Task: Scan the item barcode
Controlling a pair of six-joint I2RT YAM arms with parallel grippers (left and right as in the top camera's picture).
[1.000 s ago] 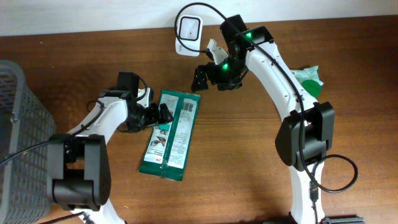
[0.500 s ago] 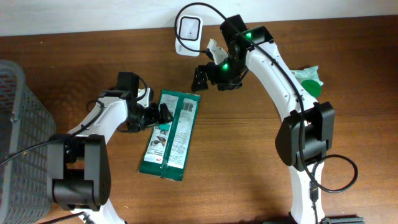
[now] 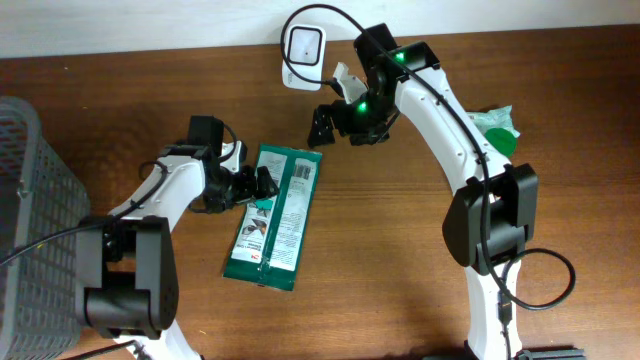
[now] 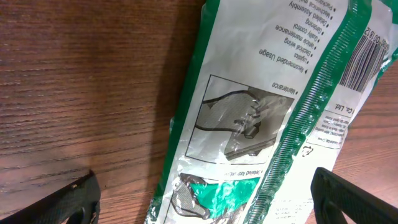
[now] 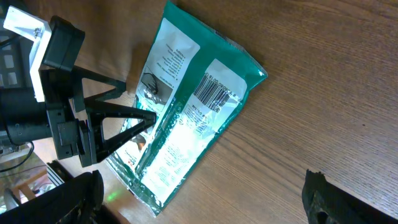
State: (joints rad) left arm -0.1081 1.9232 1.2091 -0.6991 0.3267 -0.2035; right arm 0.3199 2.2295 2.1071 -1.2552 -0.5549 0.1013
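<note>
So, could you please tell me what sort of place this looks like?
Probably a mock checkout station on a lab bench: a white scanner, a green packet with its barcode facing up, and a grey mesh basket.

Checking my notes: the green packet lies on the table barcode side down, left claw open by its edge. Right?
No. The packet lies barcode side up, as the right wrist view shows; it is on the table, left claw open by its edge.
</note>
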